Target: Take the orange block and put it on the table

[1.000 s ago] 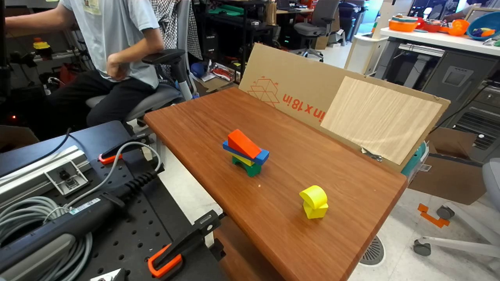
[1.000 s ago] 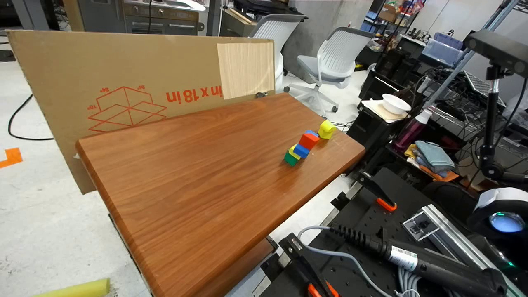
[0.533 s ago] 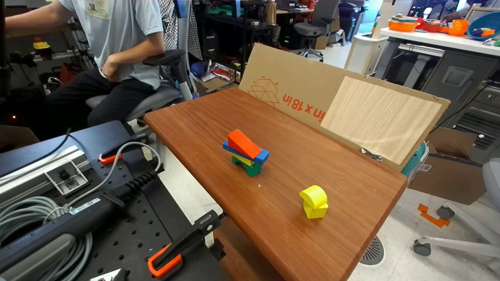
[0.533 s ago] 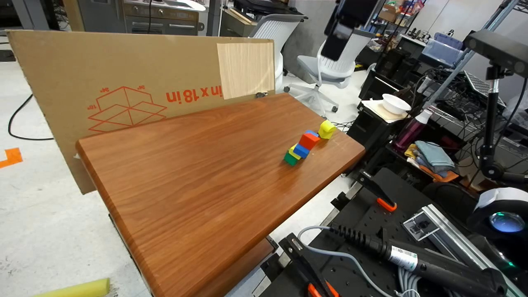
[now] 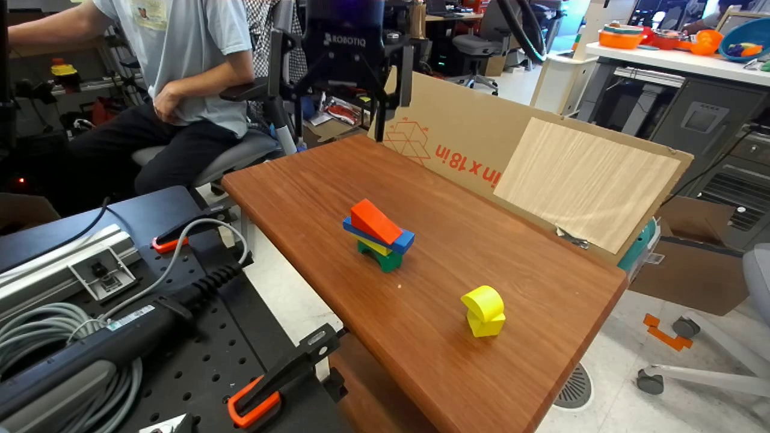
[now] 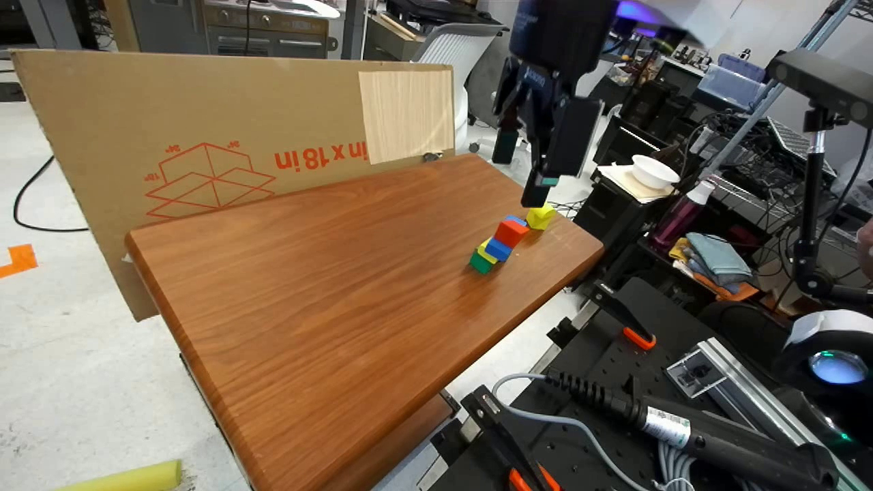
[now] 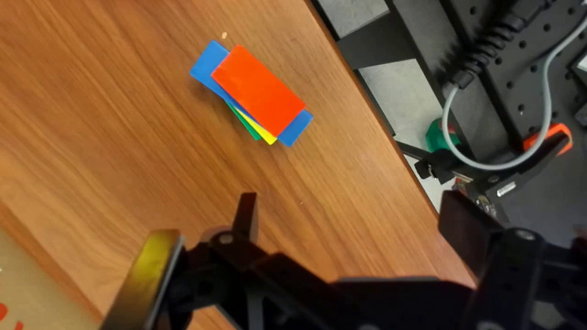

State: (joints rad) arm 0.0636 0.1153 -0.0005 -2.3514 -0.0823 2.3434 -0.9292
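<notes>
The orange block lies slantwise on top of a small stack on the table. Directly under it is a flat blue block, then a thin yellow block, then a green arch block on the tabletop. My gripper is open and empty, pointing down. It hangs well above the tabletop and apart from the stack. In the wrist view the stack lies beyond the fingertips.
Two stacked yellow blocks stand on the table apart from the stack. A cardboard sheet rises along one long edge. A black bench with clamps and cables lies along the opposite edge. A person sits nearby.
My gripper has come into both exterior views from above, lowering toward the table; a second ago it was out of sight. The blocks have not moved.
</notes>
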